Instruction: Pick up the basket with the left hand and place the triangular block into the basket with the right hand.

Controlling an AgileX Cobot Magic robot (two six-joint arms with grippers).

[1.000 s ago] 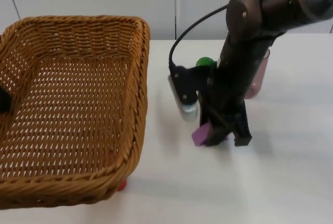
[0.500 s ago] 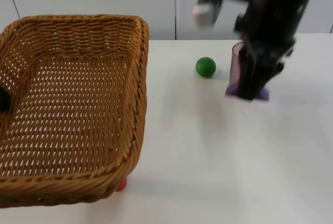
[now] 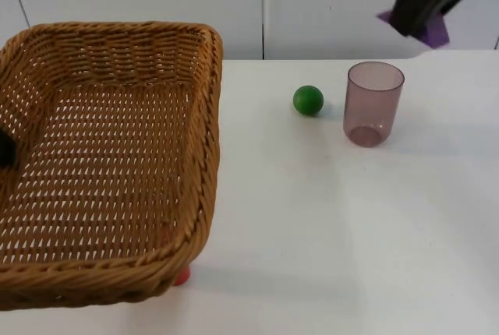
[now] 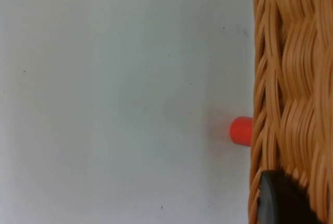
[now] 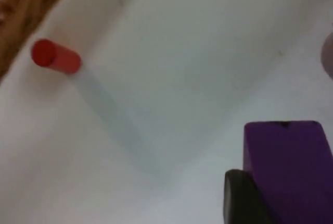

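Top view: basket (image 3: pixel 109 156) sits at the left of the white surface (image 3: pixel 327 234), with the left gripper (image 3: pixel 6 149) visible as a dark bit at its left wall. Can't tell from here whether the basket is lifted. Right gripper (image 3: pixel 425 9) is high at the back right, jaws closed on the triangular block (image 3: pixel 433 31), purple edges poking out either side. Block is well apart from the basket, above the translucent cup (image 3: pixel 373 103). Green ball (image 3: pixel 308 100) lies just beside the cup. A red cylinder (image 3: pixel 182 276) peeks out from under the basket's near corner.

Left wrist view: woven basket wall (image 4: pixel 289 78) up close, a black fingertip (image 4: pixel 281 200) against the rim. Jaws look clamped on the rim, though the other finger is hidden. Red cylinder (image 4: pixel 241 131) is just beside the wall on the surface.

Right wrist view: block (image 5: pixel 289 166) held next to a black fingertip (image 5: pixel 244 198), well clear of the surface. Red cylinder (image 5: pixel 55 56) lies near the basket's edge (image 5: pixel 26 5).

Handling, my read: block is rigid, light, smooth-faced, and the sloped faces could slip, so flat parallel faces are the place to pinch. Basket is light and stiff with some flex; a rim grip on one side will tilt it.
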